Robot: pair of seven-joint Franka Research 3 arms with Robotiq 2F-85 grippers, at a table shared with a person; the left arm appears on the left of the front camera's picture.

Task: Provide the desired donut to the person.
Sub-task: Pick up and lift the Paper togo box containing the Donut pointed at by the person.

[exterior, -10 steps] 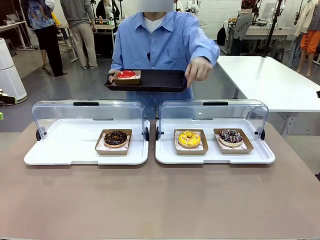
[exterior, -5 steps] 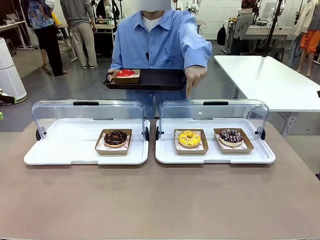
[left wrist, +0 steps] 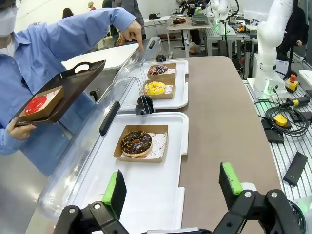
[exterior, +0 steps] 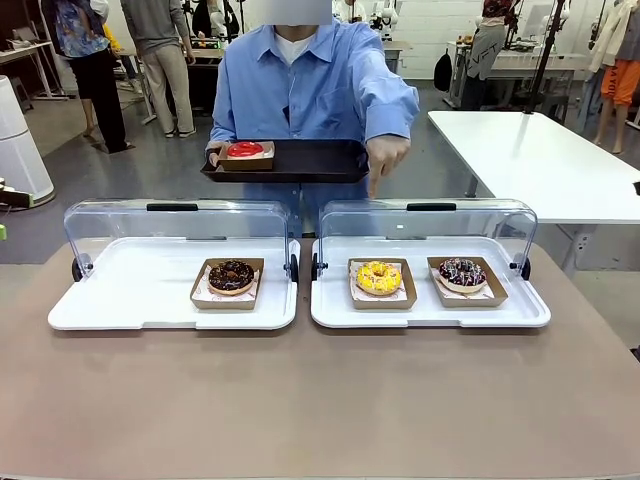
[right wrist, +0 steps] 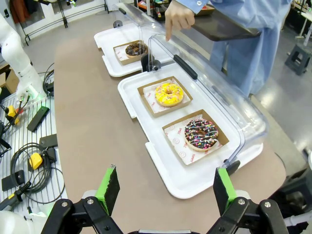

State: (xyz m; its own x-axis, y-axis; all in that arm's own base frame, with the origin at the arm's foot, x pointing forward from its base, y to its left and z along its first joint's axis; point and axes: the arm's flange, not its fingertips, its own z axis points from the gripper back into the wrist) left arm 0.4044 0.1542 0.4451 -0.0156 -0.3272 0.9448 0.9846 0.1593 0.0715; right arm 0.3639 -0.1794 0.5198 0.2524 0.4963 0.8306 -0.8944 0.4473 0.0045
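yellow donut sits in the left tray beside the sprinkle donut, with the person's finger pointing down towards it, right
Not quite. In the front view the yellow donut sits in the right tray, not the left tray, which holds the chocolate donut. The rest stands: the sprinkle donut is beside it, and the person's hand points down towards it.

yellow donut [exterior: 378, 276]; brown donut [exterior: 231, 275]; multicolour sprinkled donut [exterior: 461, 271]; red donut [exterior: 245, 149]; black tray [exterior: 312, 160]; person [exterior: 320, 90] light blue shirt
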